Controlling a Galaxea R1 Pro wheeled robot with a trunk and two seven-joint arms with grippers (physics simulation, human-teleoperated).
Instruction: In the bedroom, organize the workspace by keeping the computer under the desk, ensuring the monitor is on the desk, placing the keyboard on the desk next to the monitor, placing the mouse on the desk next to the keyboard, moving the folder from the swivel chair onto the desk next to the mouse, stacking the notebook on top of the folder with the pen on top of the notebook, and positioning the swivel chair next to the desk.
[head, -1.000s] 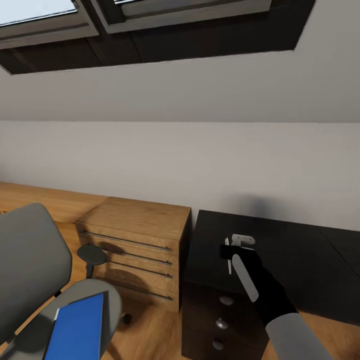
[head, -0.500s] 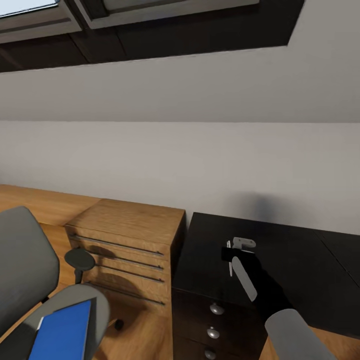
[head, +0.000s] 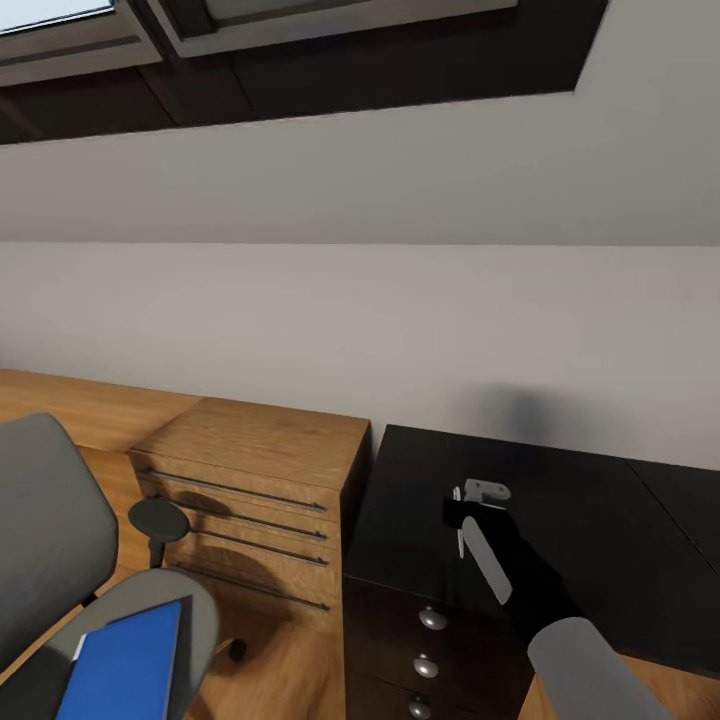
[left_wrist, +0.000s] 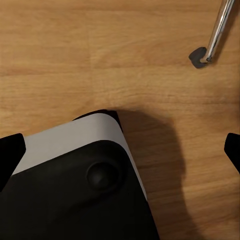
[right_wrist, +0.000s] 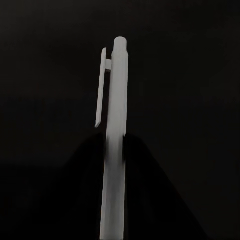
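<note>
Pen (right_wrist: 114, 145) in right gripper (head: 463, 515) over desk (head: 600, 520)

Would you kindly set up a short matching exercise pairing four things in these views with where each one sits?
Things:
1. pen
2. folder
3. swivel chair
4. wooden drawer chest

Places:
A. against the wall, left of the desk
B. held in the right gripper
C. lying on the chair seat
D. on the wood floor, lower left

Pairs: 1-B, 2-C, 3-D, 4-A
</note>
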